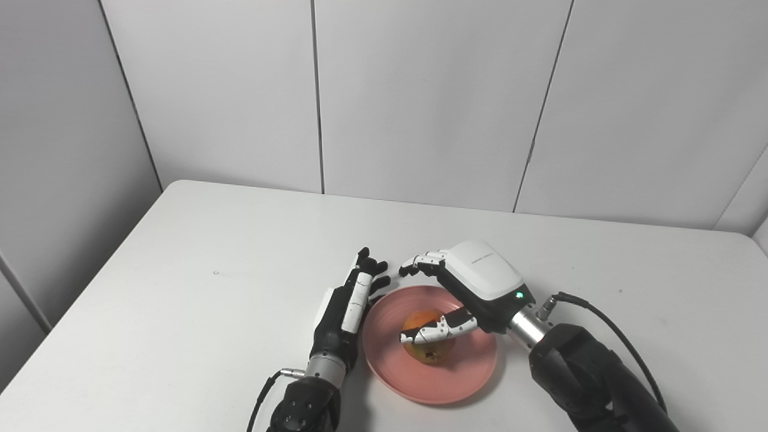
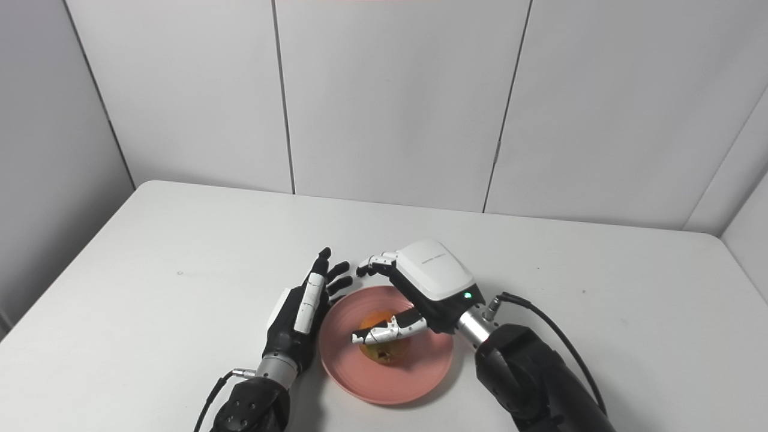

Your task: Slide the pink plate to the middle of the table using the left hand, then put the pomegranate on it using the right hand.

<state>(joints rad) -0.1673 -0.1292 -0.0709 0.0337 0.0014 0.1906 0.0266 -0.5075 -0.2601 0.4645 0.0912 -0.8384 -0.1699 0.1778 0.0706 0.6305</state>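
Observation:
The pink plate lies on the white table near the front middle. An orange-red pomegranate rests on the plate, about at its centre. My right hand hovers over the plate's far side with its fingers spread; its thumb crosses just above the fruit, and the other fingers reach past the plate's far rim. It does not close on the fruit. My left hand is open with fingers bent to the right, standing edge-on against the plate's left rim.
The table's far edge meets grey wall panels. A black cable loops off the right wrist over the table at the right.

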